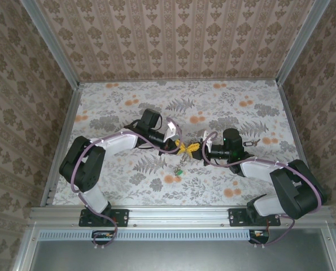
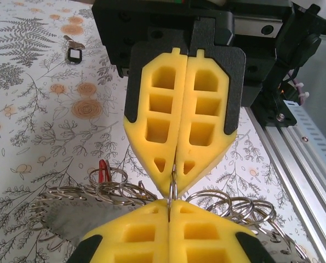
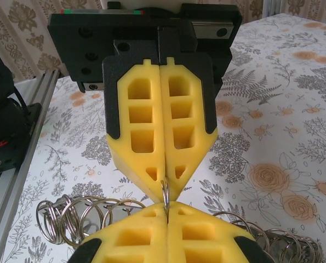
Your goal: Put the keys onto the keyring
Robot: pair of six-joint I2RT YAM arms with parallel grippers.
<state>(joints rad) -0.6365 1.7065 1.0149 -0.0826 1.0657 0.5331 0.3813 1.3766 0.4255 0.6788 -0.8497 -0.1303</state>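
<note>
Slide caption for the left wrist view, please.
Left gripper and right gripper, tip to tip, both shut on a thin metal ring; red key and loose rings beside.

The table (image 1: 128, 192) is carrying a pale cloth printed with grey ferns and orange flowers. Walls (image 1: 173, 34) papered in a brown damask pattern are enclosing it on three sides. An aluminium rail (image 1: 179, 214) is running along its near edge, bordering a slotted grey strip (image 1: 179, 234).

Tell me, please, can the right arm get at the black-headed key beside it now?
Probably not yet: the key lies unobstructed, but the right end effector is shut on the keyring.
</note>
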